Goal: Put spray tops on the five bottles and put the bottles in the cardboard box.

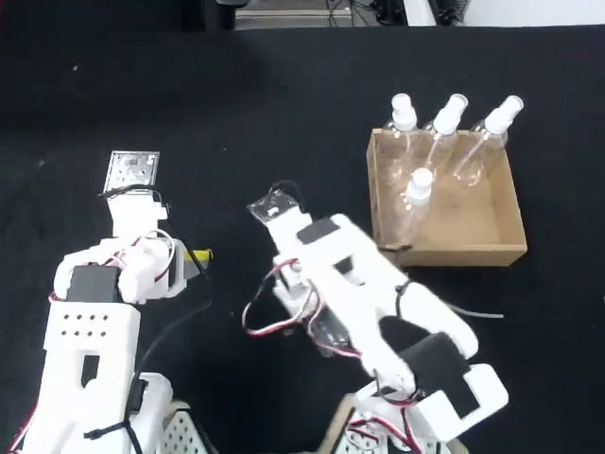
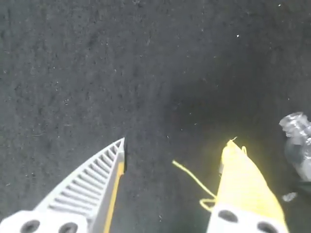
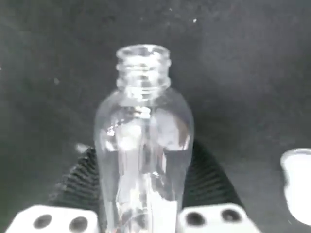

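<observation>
Bottle 5 [image 3: 143, 121] bare-necked in my right gripper [image 3: 144, 148], 4 capped in cardboard box [image 1: 444, 253]

My right gripper pinches it low on the body, 1 ribbed jaw on each side. The threaded neck is open and points away from my wrist. Gripping low keeps the neck free, so a top can be screwed on without the jaws in the way. In the high view it sits between my 2 arms, near the cardboard box but not touching it. Cannot tell if it rests on the bench [image 1: 284, 95] or is held just above.

My left gripper [image 2: 175, 145] is spread with nothing between the jaws, over bare bench. I judge it is kept free to fetch and fit the last top. 1 jaw carries yellow tape [image 2: 243, 179], likely for grip.

The box holds 4 capped bottles [image 1: 440, 132] with white spray tops [image 1: 457, 102]. 3 lean on the far wall with necks over the rim, and 1 lies nearer the middle. The near right part of the floor is bare, which leaves room for the 5th.

A white shape [image 3: 297, 179] sits at the edge of the right wrist view; cannot tell if it is the missing top.

Step in hand, as I judge it, is capping. 4 of 5 are done. Risk: smooth clear plastic may turn in my jaws when a top is twisted on.
</observation>
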